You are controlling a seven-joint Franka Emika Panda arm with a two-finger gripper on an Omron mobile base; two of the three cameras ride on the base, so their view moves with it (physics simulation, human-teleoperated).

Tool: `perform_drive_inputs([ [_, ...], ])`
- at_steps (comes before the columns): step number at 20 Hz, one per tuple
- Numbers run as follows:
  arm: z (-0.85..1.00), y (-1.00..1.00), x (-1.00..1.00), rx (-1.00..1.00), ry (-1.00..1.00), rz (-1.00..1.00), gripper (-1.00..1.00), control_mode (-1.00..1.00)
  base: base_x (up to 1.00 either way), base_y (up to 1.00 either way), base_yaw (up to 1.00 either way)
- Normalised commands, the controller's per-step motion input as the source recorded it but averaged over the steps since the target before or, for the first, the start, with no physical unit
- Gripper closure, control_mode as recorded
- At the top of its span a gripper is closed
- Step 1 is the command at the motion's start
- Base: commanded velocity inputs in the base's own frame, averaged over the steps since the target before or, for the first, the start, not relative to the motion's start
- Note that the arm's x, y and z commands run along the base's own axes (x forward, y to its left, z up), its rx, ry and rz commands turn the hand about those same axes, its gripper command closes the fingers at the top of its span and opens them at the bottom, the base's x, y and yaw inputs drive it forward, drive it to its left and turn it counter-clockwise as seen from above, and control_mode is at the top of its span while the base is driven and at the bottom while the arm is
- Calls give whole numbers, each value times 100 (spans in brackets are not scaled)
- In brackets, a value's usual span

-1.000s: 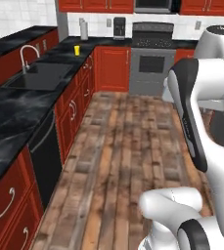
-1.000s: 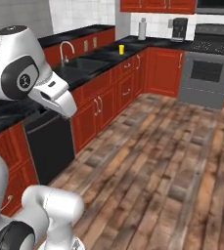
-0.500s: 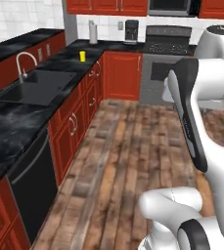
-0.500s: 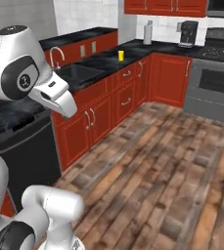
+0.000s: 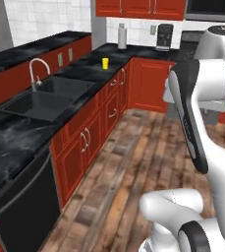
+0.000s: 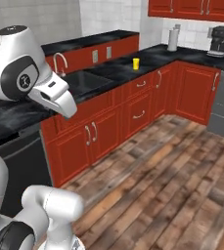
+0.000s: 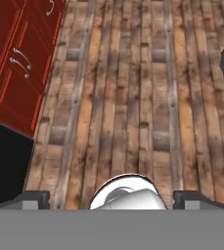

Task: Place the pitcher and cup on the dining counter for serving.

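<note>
Hand view: fingers [image 7: 111, 199] spread over floorboards; cup [image 5: 105, 63] not in view.

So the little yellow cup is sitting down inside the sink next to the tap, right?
Not quite. The little yellow cup is not inside the sink; it stands on the black counter beyond the sink, farther along from the tap. The left base view shows it clearly.

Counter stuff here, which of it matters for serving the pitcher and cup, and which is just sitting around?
For the job:
- cup, on the counter beyond the sink
- gripper, open, over the floor

Just around:
- faucet
- paper towel roll
- coffee maker
- dishwasher
</note>
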Motion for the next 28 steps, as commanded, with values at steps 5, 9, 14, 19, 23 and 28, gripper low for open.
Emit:
perform_drive_inputs([
  [5, 0, 0, 0, 0, 0, 0, -100, 100, 100, -74, 21],
  [9, 0, 0, 0, 0, 0, 0, -100, 100, 100, -70, 20],
  [14, 0, 0, 0, 0, 0, 0, -100, 100, 100, -55, 17],
  [19, 0, 0, 0, 0, 0, 0, -100, 100, 100, -49, 14],
  [23, 0, 0, 0, 0, 0, 0, -100, 100, 100, -49, 14],
  [28, 0, 0, 0, 0, 0, 0, -100, 100, 100, -44, 19],
])
